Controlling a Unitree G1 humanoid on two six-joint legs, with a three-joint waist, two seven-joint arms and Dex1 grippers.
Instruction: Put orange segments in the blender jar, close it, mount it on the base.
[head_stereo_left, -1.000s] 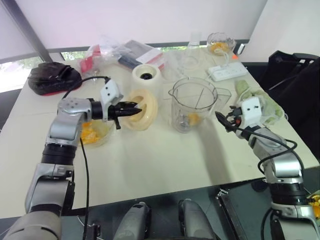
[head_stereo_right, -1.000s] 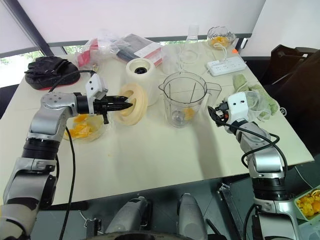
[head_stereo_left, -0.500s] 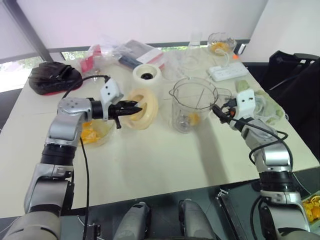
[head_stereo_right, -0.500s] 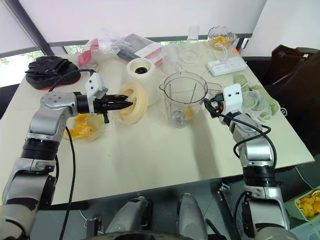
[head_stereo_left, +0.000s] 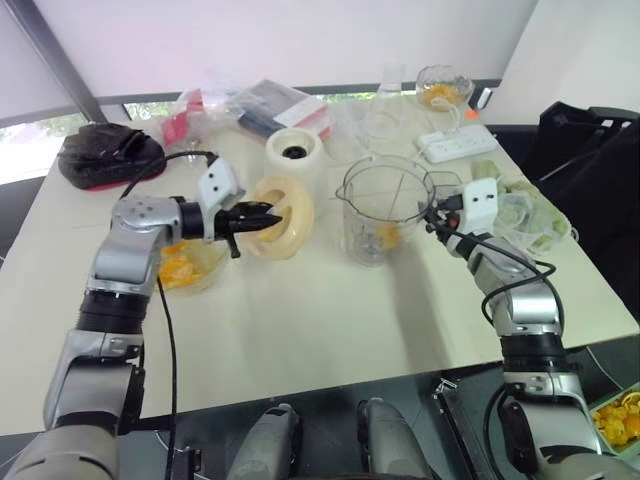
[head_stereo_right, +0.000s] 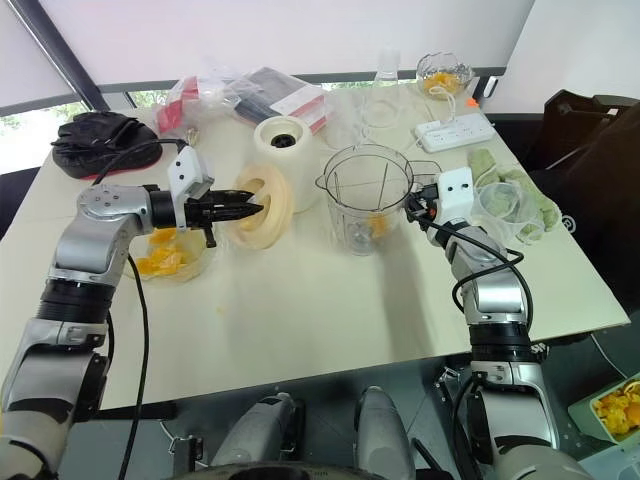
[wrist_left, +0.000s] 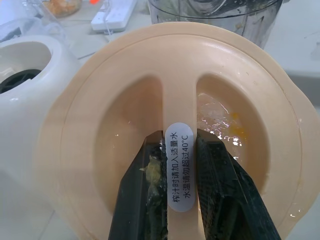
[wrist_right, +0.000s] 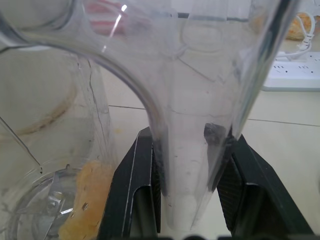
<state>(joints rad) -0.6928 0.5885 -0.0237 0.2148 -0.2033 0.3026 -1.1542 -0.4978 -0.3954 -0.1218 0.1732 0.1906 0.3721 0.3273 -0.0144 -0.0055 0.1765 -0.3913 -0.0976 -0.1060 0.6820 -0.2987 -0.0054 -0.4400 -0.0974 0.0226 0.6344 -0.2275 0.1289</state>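
The clear blender jar (head_stereo_left: 385, 205) stands upright mid-table with an orange segment (head_stereo_left: 388, 236) at its bottom by the blades. My right gripper (head_stereo_left: 432, 220) reaches level to the jar's right side. In the right wrist view its fingers (wrist_right: 137, 190) press both sides of the clear handle (wrist_right: 200, 75). My left gripper (head_stereo_left: 265, 220) is shut on the centre ridge of the cream lid (head_stereo_left: 285, 218), held tilted on edge to the left of the jar. The cream base (head_stereo_left: 294, 148) stands behind the lid. More orange segments (head_stereo_left: 180, 268) lie in a glass bowl under my left forearm.
A white power strip (head_stereo_left: 455, 145) and a glass bowl of fruit (head_stereo_left: 440, 90) sit at the back right. A green cloth (head_stereo_left: 520, 205) lies right of the jar, near the table's edge. A black bag (head_stereo_left: 105, 155) and plastic packs (head_stereo_left: 250, 105) line the back left.
My right gripper has moved forward and left up to the jar's handle, and its fingers have closed in on it. The left gripper and the lid have stayed put.
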